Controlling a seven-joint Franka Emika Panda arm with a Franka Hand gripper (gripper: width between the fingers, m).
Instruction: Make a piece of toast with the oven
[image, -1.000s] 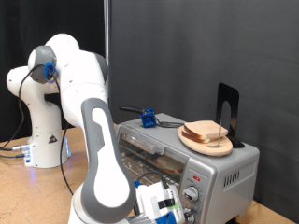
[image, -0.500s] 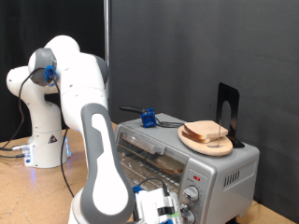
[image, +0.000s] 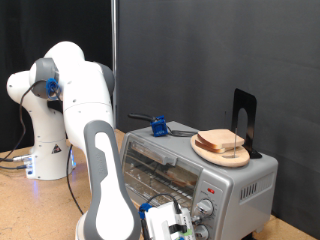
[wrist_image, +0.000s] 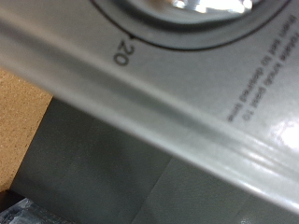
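Note:
The silver oven (image: 243, 182) stands at the exterior view's lower right, with its glass door (image: 160, 165) shut. A flat tan shape (image: 183, 173) shows behind the glass on the rack; it looks like the piece of toast, but I cannot be sure. My gripper (image: 176, 222) is low at the oven's front, right beside its round knobs (image: 205, 208). The wrist view is filled by the oven's grey front panel (wrist_image: 187, 112), with a knob's edge (wrist_image: 187, 6) and a dial mark "20" (wrist_image: 123, 51). The fingers are not clear in either view.
A round wooden plate (image: 203, 150) with piled bread slices (image: 222, 141) sits on the oven's top, beside a black bookend (image: 243, 120) and a blue-handled tool (image: 157, 126). The robot's base (image: 45, 150) stands at the left on the wooden table (image: 35, 205).
The arm has leaned slightly towards the exterior view's left, and the hand has shifted a little left and down along the oven's front. The bread, plate and oven have not moved.

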